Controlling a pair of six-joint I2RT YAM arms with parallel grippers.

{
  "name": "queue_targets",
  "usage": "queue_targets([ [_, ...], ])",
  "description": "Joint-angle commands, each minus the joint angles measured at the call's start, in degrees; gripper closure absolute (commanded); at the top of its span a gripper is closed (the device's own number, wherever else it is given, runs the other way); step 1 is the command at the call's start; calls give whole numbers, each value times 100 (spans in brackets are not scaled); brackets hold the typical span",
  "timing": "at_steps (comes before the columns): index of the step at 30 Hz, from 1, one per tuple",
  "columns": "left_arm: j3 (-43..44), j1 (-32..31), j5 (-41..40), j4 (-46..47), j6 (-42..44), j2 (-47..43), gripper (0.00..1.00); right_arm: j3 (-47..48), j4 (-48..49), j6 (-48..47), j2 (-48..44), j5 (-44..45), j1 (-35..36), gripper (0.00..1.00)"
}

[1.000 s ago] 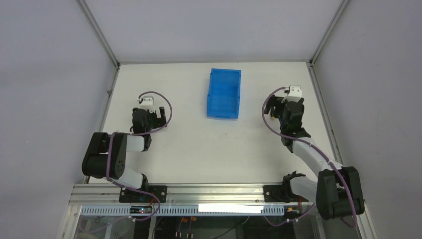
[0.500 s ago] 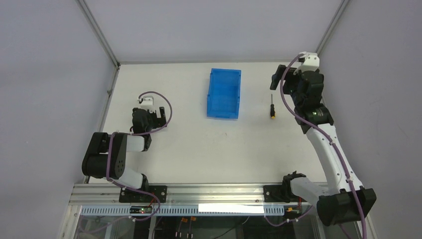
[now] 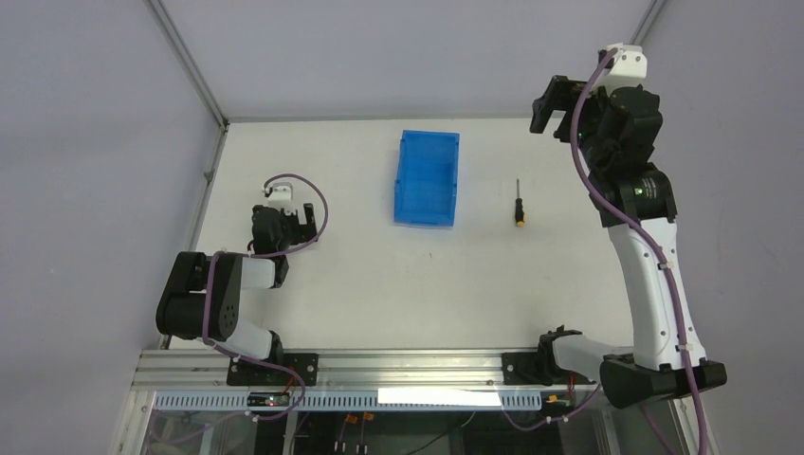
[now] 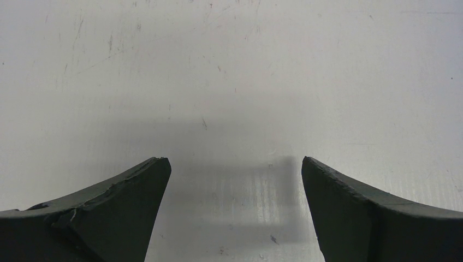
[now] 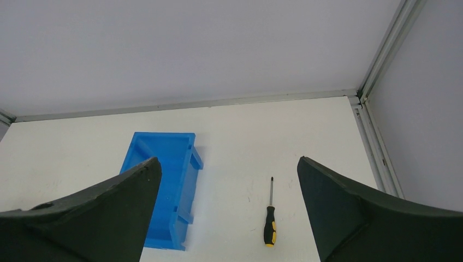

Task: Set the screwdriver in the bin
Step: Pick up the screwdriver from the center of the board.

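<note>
The screwdriver (image 3: 519,205) lies flat on the white table, right of the bin, with its black-and-yellow handle nearest the arm bases. The translucent blue bin (image 3: 427,178) stands at the far middle, empty as far as I can see. My right gripper (image 3: 548,106) is open and empty, raised high above the table's far right corner. In the right wrist view the screwdriver (image 5: 269,217) lies between the open fingers (image 5: 109,213), far below, with the bin (image 5: 169,164) to its left. My left gripper (image 3: 305,220) is open and empty, low over bare table (image 4: 229,82).
Grey walls enclose the table on three sides. A metal rail (image 3: 616,209) runs along the right edge, also seen in the right wrist view (image 5: 377,147). A metal frame bar (image 3: 379,365) crosses the near edge by the arm bases.
My right arm has risen and swung up toward the far right corner, uncovering the screwdriver on the table. The left arm, bin and screwdriver have not moved.
</note>
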Motion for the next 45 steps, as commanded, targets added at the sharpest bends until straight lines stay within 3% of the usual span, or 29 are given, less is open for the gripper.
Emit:
queue_targets([
  [1, 102, 77, -1, 154, -42, -55, 0, 711, -546, -75, 199, -23, -25, 1],
  [9, 102, 75, 0, 154, -46, -55, 0, 983, -810, -12, 435, -57, -25, 1],
  [22, 102, 76, -3, 155, -45, -57, 0, 951, -1233, 88, 1810, 5, -95, 1],
  [40, 102, 74, -5, 155, -40, -57, 0, -906, -366, 593, 3058, -319, -539, 1],
  [45, 102, 75, -5, 154, -44, -53, 0, -1314, -195, 596, 3355, -362, -554, 6],
])
